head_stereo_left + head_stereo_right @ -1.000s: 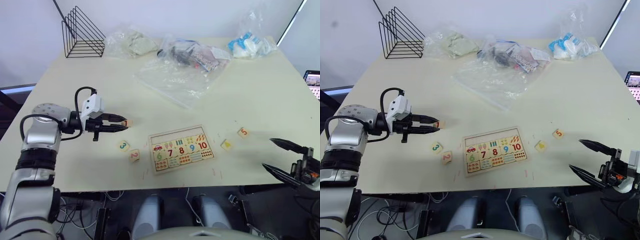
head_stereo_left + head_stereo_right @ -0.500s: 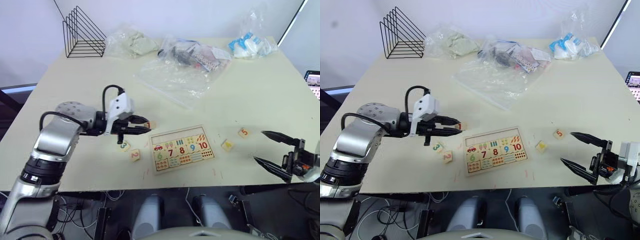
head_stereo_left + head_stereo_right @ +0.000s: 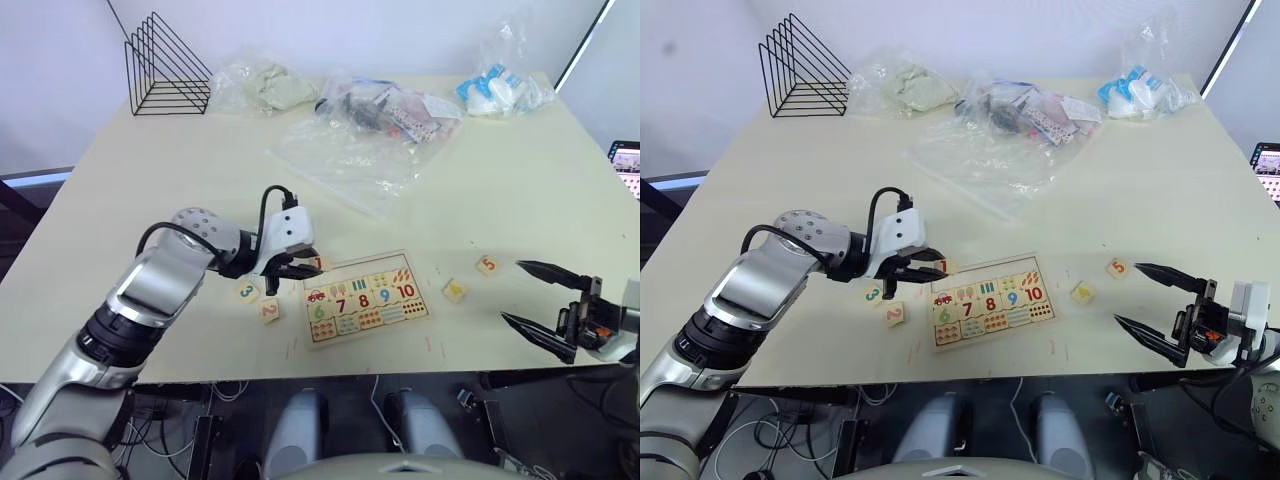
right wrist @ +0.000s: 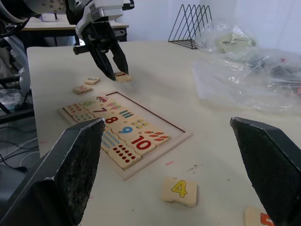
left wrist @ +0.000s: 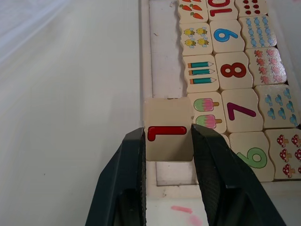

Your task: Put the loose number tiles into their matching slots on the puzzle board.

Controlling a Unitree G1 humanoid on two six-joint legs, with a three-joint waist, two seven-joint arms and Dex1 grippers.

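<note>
My left gripper (image 5: 168, 141) has swung in from the bench's left — jaws clamped on the 1 tile (image 5: 168, 135), above the puzzle board (image 3: 366, 297)'s far-left corner. Next: lower it into the end slot (image 5: 160, 70). My right gripper (image 3: 545, 303) waits wide open.

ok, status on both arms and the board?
Left gripper shut on pale wooden tile with red 1, at the pale wooden puzzle board top-left corner. Right gripper open, idle. Four loose tiles left; nothing blocking.
</note>
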